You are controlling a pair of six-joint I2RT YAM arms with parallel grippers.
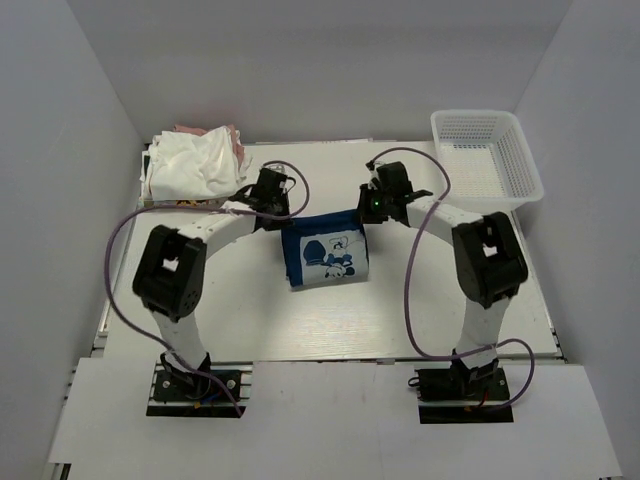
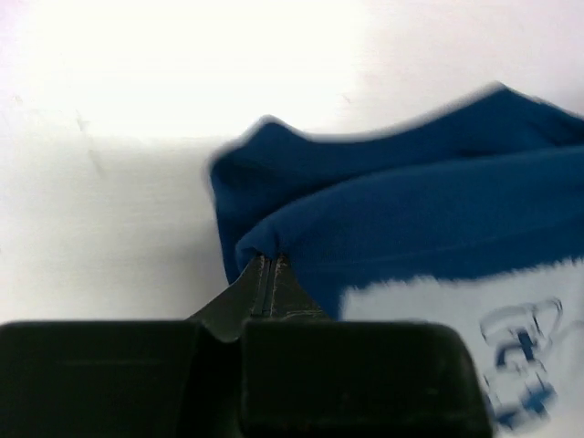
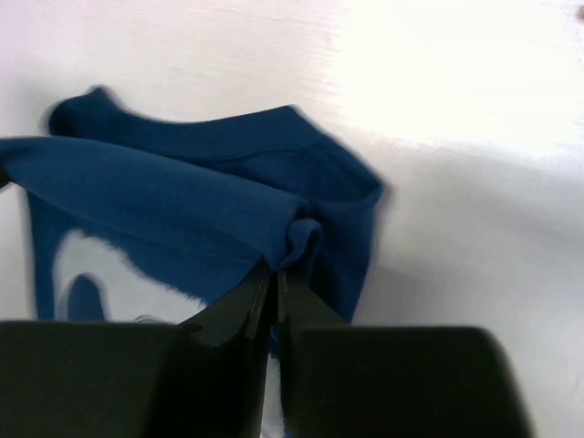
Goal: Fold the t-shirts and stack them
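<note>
The left gripper (image 2: 265, 262) and right gripper (image 3: 276, 266) each pinch 1 corner of the navy t-shirt (image 1: 325, 258); move both evenly, edge taut.

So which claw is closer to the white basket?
Right. The right claw grips the navy t-shirt at the corner nearer the basket; the left claw grips its other corner, farther away.

white mesh basket (image 1: 524, 152) on table (image 1: 330, 322)

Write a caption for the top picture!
Left claw and right claw each pinch a far corner of the blue shirt.
</note>
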